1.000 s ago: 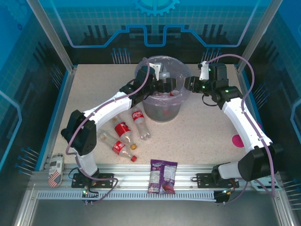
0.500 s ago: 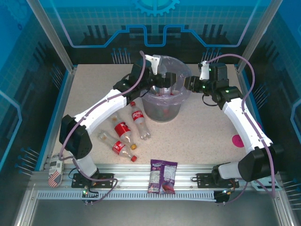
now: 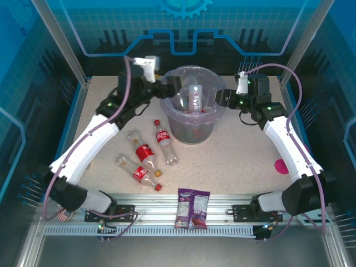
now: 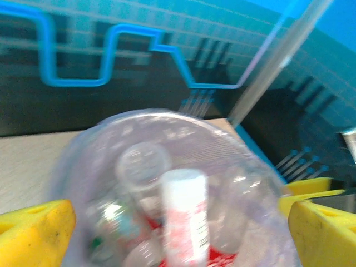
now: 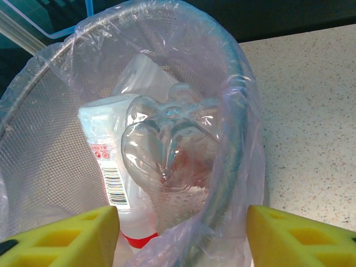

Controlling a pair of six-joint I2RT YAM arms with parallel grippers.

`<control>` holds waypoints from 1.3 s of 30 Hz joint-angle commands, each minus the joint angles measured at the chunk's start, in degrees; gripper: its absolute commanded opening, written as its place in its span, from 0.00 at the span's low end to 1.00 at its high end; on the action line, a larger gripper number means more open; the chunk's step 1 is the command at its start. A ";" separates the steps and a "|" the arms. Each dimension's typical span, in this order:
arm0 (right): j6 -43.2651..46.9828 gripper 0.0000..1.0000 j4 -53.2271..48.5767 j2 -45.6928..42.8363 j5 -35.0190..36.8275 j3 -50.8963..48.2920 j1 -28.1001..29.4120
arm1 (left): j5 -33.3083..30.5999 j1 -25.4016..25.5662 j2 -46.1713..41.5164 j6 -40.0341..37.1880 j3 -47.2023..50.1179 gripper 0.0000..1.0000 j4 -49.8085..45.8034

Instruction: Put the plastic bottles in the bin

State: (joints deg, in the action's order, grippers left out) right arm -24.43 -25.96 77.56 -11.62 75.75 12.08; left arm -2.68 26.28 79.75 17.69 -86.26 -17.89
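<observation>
The right gripper [image 5: 181,233] is seen spread at the rim of the bin [image 5: 238,89], with nothing pinched. A clear bottle [image 5: 167,139] is found just ahead of its fingers, inside the bin, beside a white-labelled bottle [image 5: 108,150]. The left gripper [image 4: 178,228] is held wide apart too, with the bin straight ahead of it. More plastic bottles [image 3: 146,153] are left lying on the table [image 3: 239,156], well behind the left gripper. They are judged light, thin-walled and slippery. Each is best taken gently across its labelled middle, so that crushing is avoided.
</observation>
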 commanded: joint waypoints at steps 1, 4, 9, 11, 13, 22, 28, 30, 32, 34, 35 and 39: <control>0.26 0.65 0.63 -1.18 -1.36 0.81 0.81 | -4.46 -4.27 -5.53 4.27 5.54 0.99 -9.53; 0.39 0.67 0.73 -1.43 -1.58 0.81 0.84 | -8.19 -7.32 -9.85 8.52 10.41 0.99 -17.44; 1.66 0.69 -0.25 -1.79 -0.92 1.06 0.81 | -10.12 -10.65 -16.43 19.10 18.85 0.98 -30.15; 2.24 0.69 -0.59 -1.75 -0.77 1.14 0.78 | -10.42 -11.90 -18.98 21.54 23.11 0.94 -33.12; 2.62 0.69 -0.66 -1.74 -0.74 1.10 0.69 | -10.71 -13.77 -21.05 24.14 27.03 0.91 -35.32; 3.28 0.70 -0.37 -0.40 -2.29 1.42 0.40 | -6.22 -16.53 -25.21 38.31 45.91 0.89 -30.51; 3.53 0.70 -0.59 0.22 -2.54 1.34 0.40 | -5.88 -16.63 -22.51 40.14 50.79 0.83 -26.04; 3.51 0.70 -0.50 0.08 -2.43 1.08 0.33 | -5.18 -16.62 -21.70 41.24 52.40 0.81 -23.79; 3.34 0.70 -0.37 0.04 -2.44 0.97 0.33 | -4.59 -16.70 -20.84 42.42 53.99 0.80 -21.08; 3.33 0.70 -0.39 0.05 -2.53 0.98 0.39 | -3.58 -16.92 -19.67 43.48 55.47 0.80 -17.95; 3.27 0.70 -0.41 0.05 -2.53 0.98 0.32 | -2.95 -16.88 -18.95 43.52 56.02 0.79 -16.44; 3.24 0.70 -0.65 0.08 -2.44 0.98 0.33 | -2.63 -16.88 -15.75 42.49 56.25 0.75 -14.52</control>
State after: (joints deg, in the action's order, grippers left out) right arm -22.00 -26.11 77.38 -13.13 75.75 12.05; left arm -6.70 9.96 62.78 59.68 -30.57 -35.68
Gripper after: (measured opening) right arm 0.699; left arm 0.759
